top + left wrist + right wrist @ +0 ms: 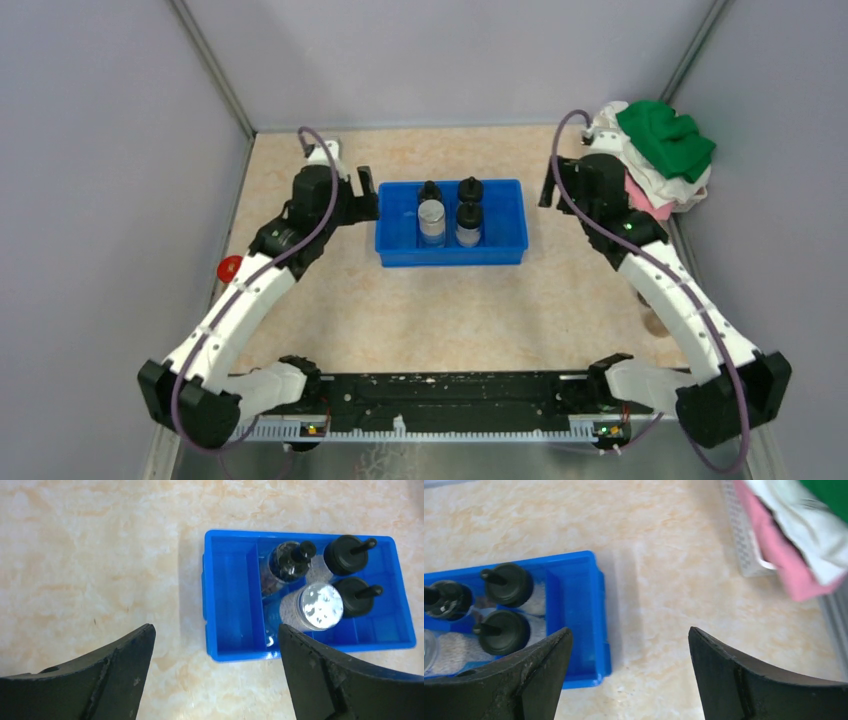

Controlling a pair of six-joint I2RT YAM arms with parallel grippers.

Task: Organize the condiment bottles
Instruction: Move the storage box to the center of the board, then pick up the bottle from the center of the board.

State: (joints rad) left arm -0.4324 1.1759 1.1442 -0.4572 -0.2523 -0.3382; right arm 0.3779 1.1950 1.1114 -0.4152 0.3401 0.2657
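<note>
Grippers at the two ends of the tray. Left gripper (215,630), jaws spread wide and holding nothing, hangs at the left end of the tray (235,652). Right gripper (630,630), likewise spread and empty, hangs just off the tray's right end.

Four bottles stand upright inside the tray in a tight two-by-two block:
- dark bottle (290,562)
- jar (317,606) with a silver lid
- black-capped bottle (345,555)
- second black-capped bottle (356,596)

The section at the tray's left end holds nothing. Outside the tray, a red cap (231,267) lies at the table's left edge beside the left forearm. A small brown item (655,322) lies partly hidden under the right forearm. Whether either is a whole bottle cannot be told. Cloths (665,140) are heaped in the far right corner, near the right gripper.

Probable hazards:
1. The bottles stand so close that a finger pushed between them would likely knock a neighbour over.
2. A descent begun from either present position may catch the tray wall and shove or tip the tray with its load.
3. A swing of either forearm could sweep the two loose items, and the red cap sits close enough to the edge to go off the table.
4. The jar's lid looks smooth, so a grasp taken on the lid alone may slip.
5. The right arm, drawing back, could snag the cloths.
</note>
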